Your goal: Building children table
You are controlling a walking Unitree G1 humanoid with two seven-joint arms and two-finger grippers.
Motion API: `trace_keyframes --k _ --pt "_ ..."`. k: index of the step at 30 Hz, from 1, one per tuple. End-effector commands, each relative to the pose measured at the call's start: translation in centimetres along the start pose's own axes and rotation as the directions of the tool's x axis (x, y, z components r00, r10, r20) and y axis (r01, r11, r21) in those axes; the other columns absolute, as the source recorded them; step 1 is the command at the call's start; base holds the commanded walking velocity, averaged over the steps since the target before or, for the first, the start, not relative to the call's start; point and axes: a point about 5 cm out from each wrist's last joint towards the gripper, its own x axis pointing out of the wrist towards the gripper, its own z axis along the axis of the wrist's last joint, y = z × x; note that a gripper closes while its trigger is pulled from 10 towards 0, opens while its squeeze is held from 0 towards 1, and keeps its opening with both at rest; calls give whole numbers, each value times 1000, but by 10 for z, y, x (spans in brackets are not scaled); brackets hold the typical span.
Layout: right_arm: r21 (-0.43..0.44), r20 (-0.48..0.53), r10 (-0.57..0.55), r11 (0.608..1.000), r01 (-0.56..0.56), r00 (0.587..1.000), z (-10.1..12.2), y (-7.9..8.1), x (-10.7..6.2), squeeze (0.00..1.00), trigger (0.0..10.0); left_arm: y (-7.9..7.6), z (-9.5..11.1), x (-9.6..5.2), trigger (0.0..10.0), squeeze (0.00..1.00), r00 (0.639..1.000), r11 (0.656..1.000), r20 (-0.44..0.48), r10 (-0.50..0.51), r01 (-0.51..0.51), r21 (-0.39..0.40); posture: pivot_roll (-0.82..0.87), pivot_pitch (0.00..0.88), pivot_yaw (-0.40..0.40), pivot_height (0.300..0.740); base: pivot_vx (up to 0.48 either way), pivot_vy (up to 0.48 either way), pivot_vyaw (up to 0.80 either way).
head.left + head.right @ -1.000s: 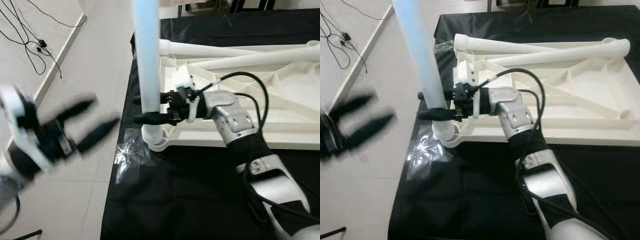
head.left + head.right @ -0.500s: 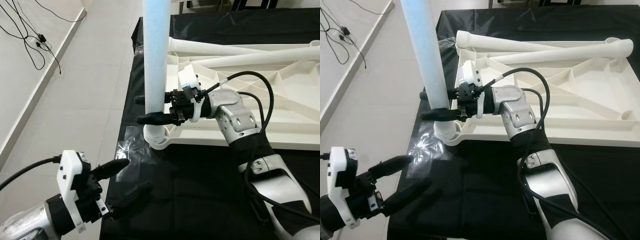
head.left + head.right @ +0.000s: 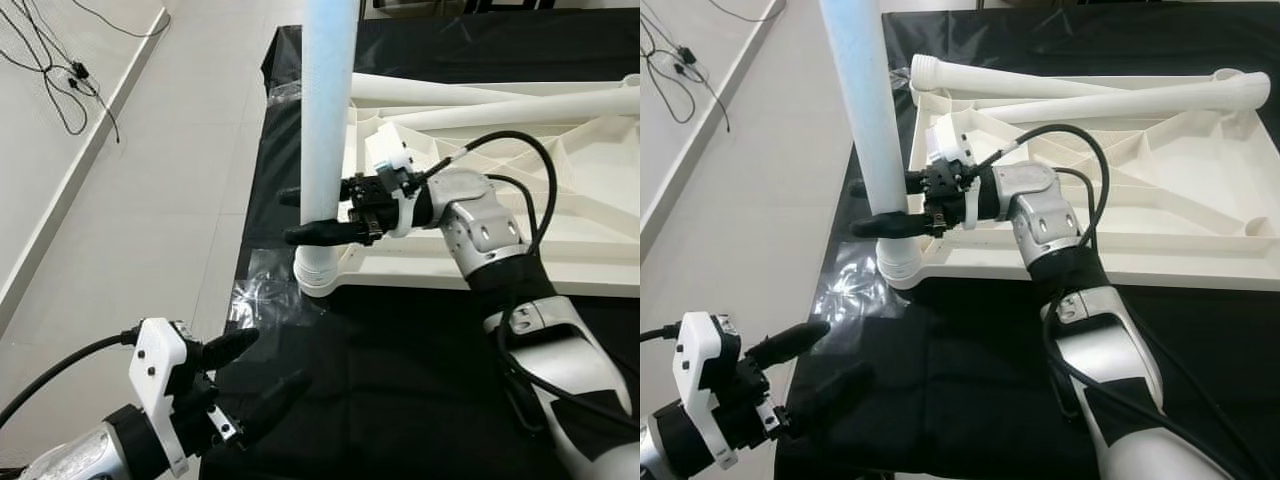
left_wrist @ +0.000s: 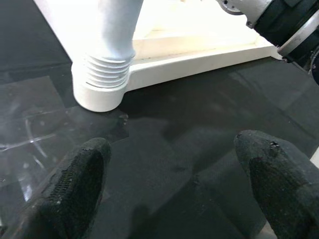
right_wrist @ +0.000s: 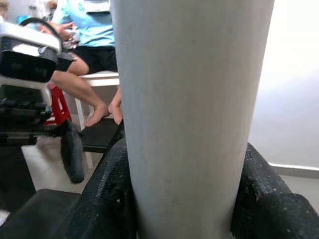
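Note:
A white plastic tabletop point(image 3: 560, 180) lies upside down on a black cloth. A pale blue table leg point(image 3: 328, 110) stands upright in its near-left corner socket point(image 3: 318, 276). My right gripper point(image 3: 300, 215) is shut on this leg just above the socket, and its black fingers point(image 5: 107, 194) hug the leg point(image 5: 192, 109) on both sides. Two loose white legs point(image 3: 1080, 92) rest across the far part of the tabletop. My left gripper point(image 3: 260, 375) hovers open low at the cloth's near-left corner, with its fingertips point(image 4: 79, 174) spread and the threaded leg base point(image 4: 102, 82) ahead of them.
The black cloth point(image 3: 400, 400) covers the work surface, with clear plastic wrap point(image 3: 262, 296) crumpled by the socket. Pale tiled floor point(image 3: 130, 200) lies to the left, with cables point(image 3: 60, 70) near the wall. A seated person point(image 5: 84, 45) appears behind the leg in the right wrist view.
The left gripper swung down from mid-left to the near-left corner of the cloth and steadied there. The right gripper kept its hold on the upright leg. The camera shifted slightly.

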Motion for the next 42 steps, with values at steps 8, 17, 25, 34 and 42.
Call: trace_keyframes --k 8,17,25,34,42 --pt "-2 -240 222 973 -229 945 -28 23 16 0 10000 -5 -6 1 10000 0 1000 1000 0 14 -14 3 27 367 49 740 0 0 0" --pt "-36 -273 236 966 -254 933 -17 19 24 0 10000 -6 -7 3 10000 0 1000 1000 13 15 -15 -3 15 362 39 740 0 0 0" --pt "83 -233 105 993 -88 967 -21 10 30 0 10000 -6 -8 4 10000 0 1000 1000 20 12 -12 -5 7 357 33 740 0 0 0" --pt "198 -266 -67 973 122 962 -46 10 33 0 10000 -7 -9 4 10000 0 1000 1000 24 8 -8 -2 6 352 39 740 0 0 0" --pt "211 -252 -134 959 189 958 -56 15 30 0 10000 -7 -9 4 10000 0 1000 1000 24 7 -7 0 8 359 39 740 0 0 0"
